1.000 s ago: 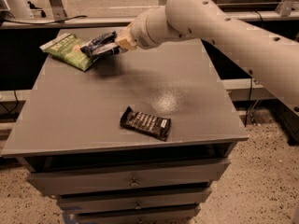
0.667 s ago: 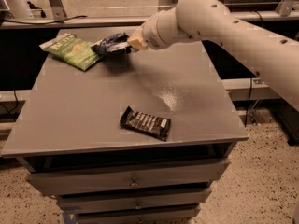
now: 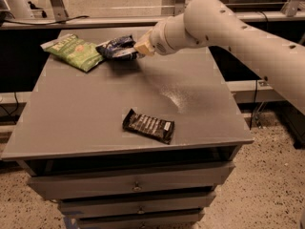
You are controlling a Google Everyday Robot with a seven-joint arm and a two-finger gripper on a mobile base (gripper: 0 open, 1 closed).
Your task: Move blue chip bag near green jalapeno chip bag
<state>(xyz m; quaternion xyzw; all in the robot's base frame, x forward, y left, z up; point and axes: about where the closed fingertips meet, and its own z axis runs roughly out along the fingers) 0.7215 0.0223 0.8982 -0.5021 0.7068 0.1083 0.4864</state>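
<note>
Blue chip bag (image 3: 116, 47) sits at the back left of the tabletop (image 3: 95, 109), its left tip right up against the green jalapeno chip bag (image 3: 74, 51), maybe touching it. Honestly can't tell if the blue chip bag is resting flat or hanging just off the surface.

Going by size: the big white arm (image 3: 228, 27) comes in from the right and gets cut off at the picture's edge, so the rest of the robot is out of sight. It crosses over the back right part of the grey tabletop and hides that corner. Under the top there's a stack of drawers (image 3: 136, 187), with the lowest one chopped by the bottom edge.

The green bag lies flat near the back left corner; its lettering is too small to read. The blue one is crumpled and its print is hard to make out too.

A dark candy bar (image 3: 148, 126) lies alone toward the front, well apart from both bags.

The gripper (image 3: 139, 49) is opening to release the blue bag's right end, and that end is tucked out of view.
</note>
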